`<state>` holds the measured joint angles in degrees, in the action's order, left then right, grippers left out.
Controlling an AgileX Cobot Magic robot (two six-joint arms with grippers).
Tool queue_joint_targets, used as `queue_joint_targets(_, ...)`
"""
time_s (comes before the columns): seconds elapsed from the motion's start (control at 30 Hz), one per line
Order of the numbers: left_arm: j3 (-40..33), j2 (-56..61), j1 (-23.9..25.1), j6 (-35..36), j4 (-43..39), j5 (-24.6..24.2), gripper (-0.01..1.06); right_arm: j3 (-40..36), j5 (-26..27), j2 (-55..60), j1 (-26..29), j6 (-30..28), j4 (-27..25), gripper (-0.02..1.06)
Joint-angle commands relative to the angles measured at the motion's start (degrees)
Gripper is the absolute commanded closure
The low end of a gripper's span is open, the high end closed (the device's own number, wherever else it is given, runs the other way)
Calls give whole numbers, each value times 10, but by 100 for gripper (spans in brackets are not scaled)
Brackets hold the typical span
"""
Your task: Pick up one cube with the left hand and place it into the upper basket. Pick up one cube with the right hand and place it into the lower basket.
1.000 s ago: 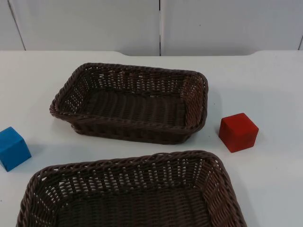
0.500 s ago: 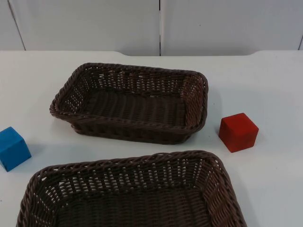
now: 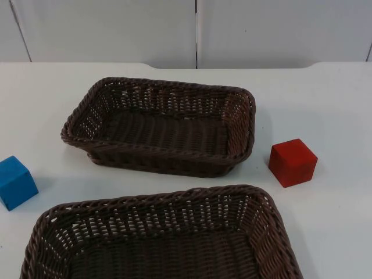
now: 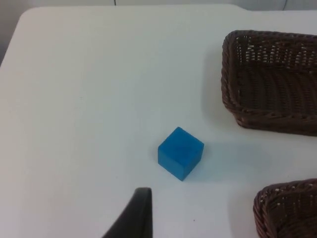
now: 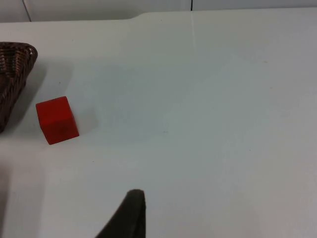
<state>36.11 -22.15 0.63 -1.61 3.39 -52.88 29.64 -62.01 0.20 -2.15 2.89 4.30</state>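
Two empty brown wicker baskets stand on the white table: the upper basket [image 3: 163,87] further back and the lower basket [image 3: 151,200] at the front edge of the top view. A blue cube [image 3: 16,182] lies to the left, between the two baskets. A red cube [image 3: 293,162] lies right of the upper basket. My left gripper [image 4: 136,218] hovers short of the blue cube [image 4: 181,153], apart from it. My right gripper [image 5: 130,215] hangs well away from the red cube [image 5: 57,120]. Neither gripper holds anything.
The left wrist view takes in the upper basket's wall [image 4: 270,119] and a corner of the lower basket [image 4: 287,208]. One end of the upper basket [image 5: 15,64] stands beside the red cube. The grey partition wall [image 3: 197,29] closes the table at the back.
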Motion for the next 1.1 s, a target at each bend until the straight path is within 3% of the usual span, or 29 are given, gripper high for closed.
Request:
queue_joint_targets(0.0,2,-17,2,0,6,20,0,-1,2,-2,2,-5,-2,-1)
queue_joint_targets(0.37,2,-112,2,-1,23,69,0,-1,2,-2,2,-5,-2,-1)
queue_joint_targets(0.87,2,-308,2,-17,36,193,0,-1,2,-2,2,-5,-2,-1)
queue_joint_targets(1.07,26,-364,2,-17,52,196,0,-1,2,-2,2,-5,-2,-1)
